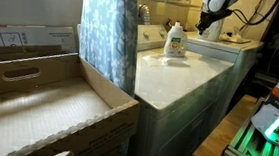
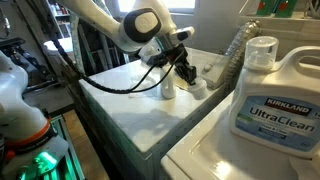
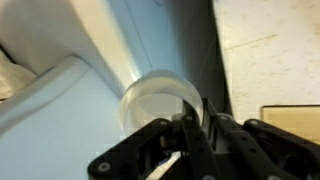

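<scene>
White, smooth washer top (image 2: 125,112) lies below the black gripper (image 2: 188,75), its tips holding a small round cup (image 2: 168,90). Only the wrist view shows this cup translucent; the fingers are closed on it. Glossy plastic detergent jug (image 2: 272,95) stands far right

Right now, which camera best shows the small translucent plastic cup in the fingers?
Wrist view: the small translucent plastic cup fills mid-frame in the fingers. An exterior view shows it tiny; elsewhere it is indiscernible.
</scene>
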Controlling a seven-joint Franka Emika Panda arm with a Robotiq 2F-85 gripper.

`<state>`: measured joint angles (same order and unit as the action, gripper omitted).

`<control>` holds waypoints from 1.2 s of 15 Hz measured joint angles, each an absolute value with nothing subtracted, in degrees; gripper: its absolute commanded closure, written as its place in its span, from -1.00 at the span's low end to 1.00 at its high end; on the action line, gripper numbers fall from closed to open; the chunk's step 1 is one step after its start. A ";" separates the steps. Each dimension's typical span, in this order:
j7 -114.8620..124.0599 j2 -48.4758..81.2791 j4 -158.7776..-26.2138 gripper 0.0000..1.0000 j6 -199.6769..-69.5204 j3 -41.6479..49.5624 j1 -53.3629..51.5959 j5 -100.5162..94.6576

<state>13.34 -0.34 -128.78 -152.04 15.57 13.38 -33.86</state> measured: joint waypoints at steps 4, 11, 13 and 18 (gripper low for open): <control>4.52 -4.08 -136.12 0.94 -149.66 10.66 10.19 -25.25; 5.54 -5.23 -142.22 0.94 -145.26 6.86 9.15 -33.48; 6.20 -5.09 -142.72 0.94 -145.26 6.16 9.10 -36.37; 6.03 -3.43 -143.15 0.94 -143.36 4.54 7.86 -36.54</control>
